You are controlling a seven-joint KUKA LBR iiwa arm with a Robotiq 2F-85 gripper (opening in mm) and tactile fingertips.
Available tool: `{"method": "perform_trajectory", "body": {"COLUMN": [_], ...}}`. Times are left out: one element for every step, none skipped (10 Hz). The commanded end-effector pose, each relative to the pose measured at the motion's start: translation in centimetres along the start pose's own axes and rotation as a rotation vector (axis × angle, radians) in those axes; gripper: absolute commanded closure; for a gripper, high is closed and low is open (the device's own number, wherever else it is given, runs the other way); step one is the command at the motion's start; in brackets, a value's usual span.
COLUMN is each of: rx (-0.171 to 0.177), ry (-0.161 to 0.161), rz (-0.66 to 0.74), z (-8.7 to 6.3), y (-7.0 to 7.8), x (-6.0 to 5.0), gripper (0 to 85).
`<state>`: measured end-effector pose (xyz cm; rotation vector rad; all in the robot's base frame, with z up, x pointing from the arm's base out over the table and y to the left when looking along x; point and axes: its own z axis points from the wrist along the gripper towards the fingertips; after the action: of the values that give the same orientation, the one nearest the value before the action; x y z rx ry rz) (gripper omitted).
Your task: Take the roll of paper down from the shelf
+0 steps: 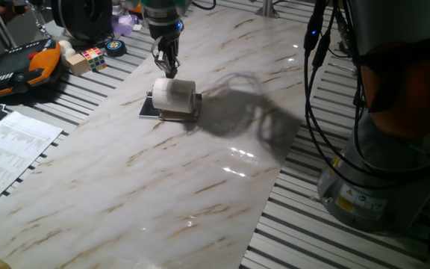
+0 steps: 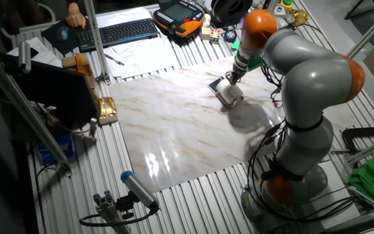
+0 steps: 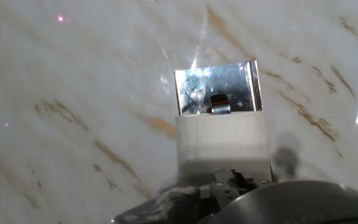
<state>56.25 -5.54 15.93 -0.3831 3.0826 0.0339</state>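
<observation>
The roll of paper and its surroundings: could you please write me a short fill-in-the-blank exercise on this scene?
1. The roll of paper lies on the ____.
2. The pincer hangs directly ____ the roll.
3. The shelf stands on a board with a ____ pattern.
4. The sheet printed with text lies off the board, near its ____ edge in the one fixed view.

Missing words: shelf; above; marble; left

pincer [image 1: 169, 69] fingertip gap unreadable, shelf [image 3: 216, 93] partly hidden

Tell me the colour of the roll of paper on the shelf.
White. The roll of paper shows best in one fixed view, lying on the shelf.
</observation>
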Motion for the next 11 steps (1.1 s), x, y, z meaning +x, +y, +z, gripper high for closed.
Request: {"method": "perform_trajectory", "body": {"rx": [0.0,0.001,0.002,0.004,0.006,0.017,0.027,0.035,0.034,0.023,0.021], "ry": [-0.002,-0.005,-0.008,-0.012,-0.013,-0.025,-0.032,-0.033,-0.032,-0.026,-0.03], "rz": [-0.003,-0.003,-0.003,-0.006,-0.006,-0.002,0.005,0.011,0.013,0.015,0.024], "z": [0.18,0.4,0.57,0.65,0.53,0.37,0.23,0.15,0.27,0.43,0.35], "y": [-0.08,-0.08,-0.05,-0.07,-0.24,-0.28,-0.13,-0.03,0.0,0.04,0.01], "x": [-0.07,-0.1,-0.13,-0.17,-0.1,-0.21,-0.55,-0.65,-0.67,-0.66,-0.72], "gripper": [84.3,84.3,84.3,84.3,84.3,84.3,84.3,84.3,84.3,84.3,84.3]}}
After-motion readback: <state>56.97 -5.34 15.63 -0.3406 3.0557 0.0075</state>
